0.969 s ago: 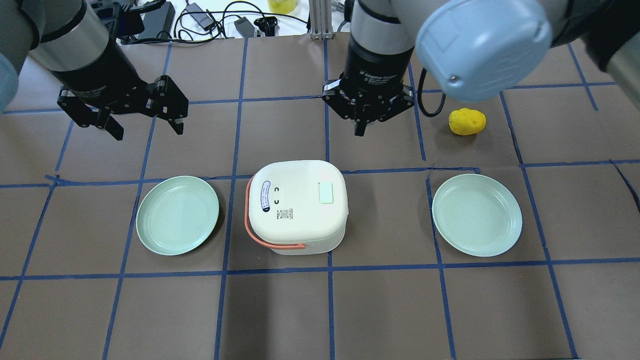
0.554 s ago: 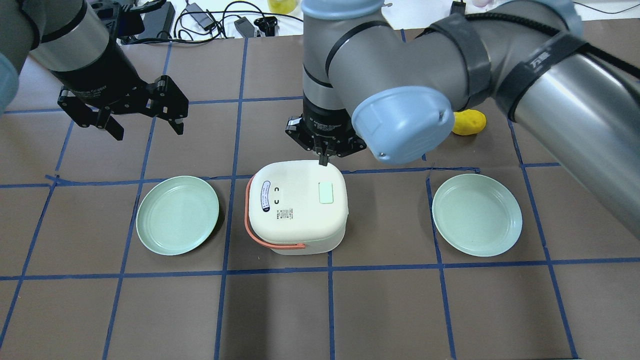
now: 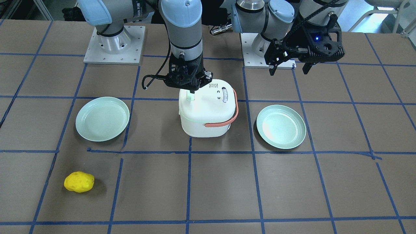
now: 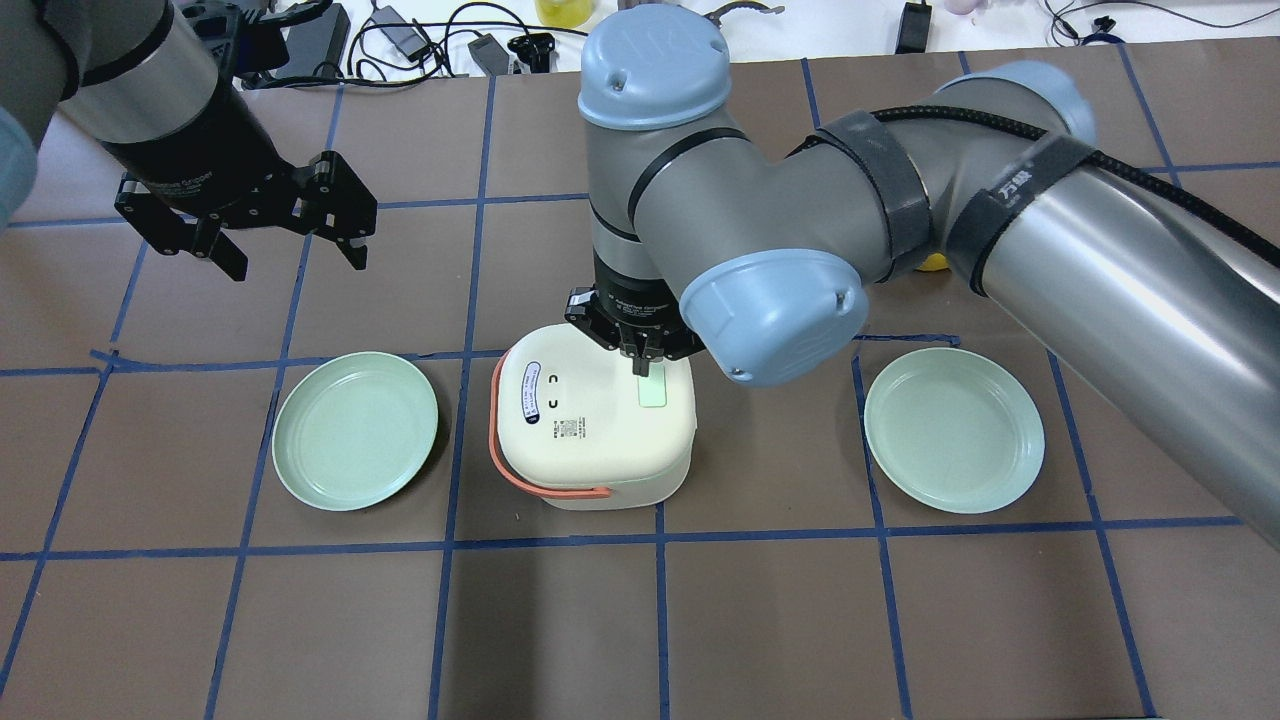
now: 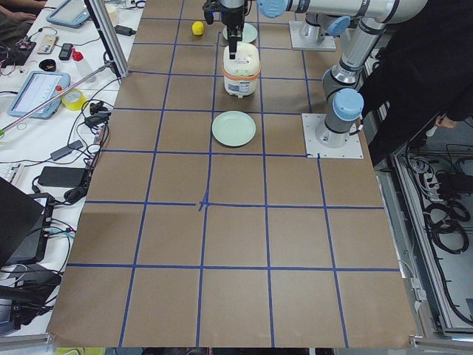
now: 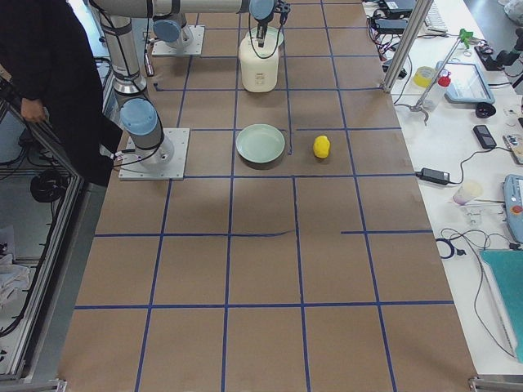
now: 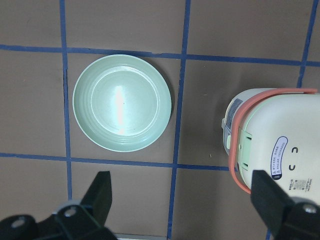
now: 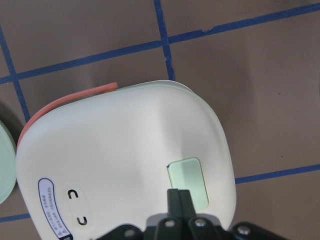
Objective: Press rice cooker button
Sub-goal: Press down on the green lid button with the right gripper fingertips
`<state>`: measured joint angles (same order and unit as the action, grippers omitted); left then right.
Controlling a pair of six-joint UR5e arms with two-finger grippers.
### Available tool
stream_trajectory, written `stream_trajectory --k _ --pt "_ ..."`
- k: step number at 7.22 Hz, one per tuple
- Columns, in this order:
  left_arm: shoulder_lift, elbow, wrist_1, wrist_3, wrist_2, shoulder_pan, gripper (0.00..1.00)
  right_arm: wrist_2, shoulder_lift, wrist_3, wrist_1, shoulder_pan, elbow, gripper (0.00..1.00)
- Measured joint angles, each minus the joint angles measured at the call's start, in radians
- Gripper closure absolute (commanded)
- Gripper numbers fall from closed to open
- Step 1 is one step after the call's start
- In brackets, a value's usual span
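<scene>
Brown-covered table [image 4: 760,620] — blue tape grid [image 4: 661,600] — cable-strewn white bench [image 5: 37,133] alongside.

A pale green plate [image 7: 122,102] lies beside the white rice cooker [image 7: 272,135], apart from it. Above, the left gripper [image 7: 181,185] hovers with its jaws spread wide.

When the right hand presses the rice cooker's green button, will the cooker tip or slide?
Probably stays put: the rice cooker looks squat with a broad base. The button sits off-centre near one edge, so slight rocking is possible. The shut right hand points straight down, so sliding seems unlikely.
</scene>
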<state>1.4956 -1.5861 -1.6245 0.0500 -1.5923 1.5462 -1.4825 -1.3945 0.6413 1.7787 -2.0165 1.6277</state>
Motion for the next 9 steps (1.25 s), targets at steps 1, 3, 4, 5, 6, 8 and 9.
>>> stream_trajectory --k 1,3,4,5,6,8,9 --pt "0.000 0.000 0.000 0.000 0.000 0.000 0.00 -0.003 0.001 -0.003 -0.001 0.000 0.003 1.00" --pt "0.000 0.000 0.000 0.000 0.000 0.000 0.00 -0.016 0.002 -0.003 0.000 -0.001 0.025 1.00" --pt "0.000 0.000 0.000 0.000 0.000 0.000 0.00 -0.019 0.002 -0.003 0.003 -0.002 0.032 1.00" --pt "0.000 0.001 0.000 0.000 0.000 0.000 0.00 -0.019 0.003 -0.002 0.005 -0.002 0.036 1.00" --pt "0.000 0.000 0.000 0.000 0.000 0.000 0.00 -0.019 0.003 -0.002 0.007 -0.002 0.039 1.00" --pt "0.000 0.000 0.000 0.001 0.000 0.000 0.00 -0.018 0.004 -0.004 0.013 -0.002 0.041 1.00" --pt "0.000 0.000 0.000 0.001 0.000 0.000 0.00 -0.018 0.005 -0.004 0.015 -0.002 0.041 1.00"
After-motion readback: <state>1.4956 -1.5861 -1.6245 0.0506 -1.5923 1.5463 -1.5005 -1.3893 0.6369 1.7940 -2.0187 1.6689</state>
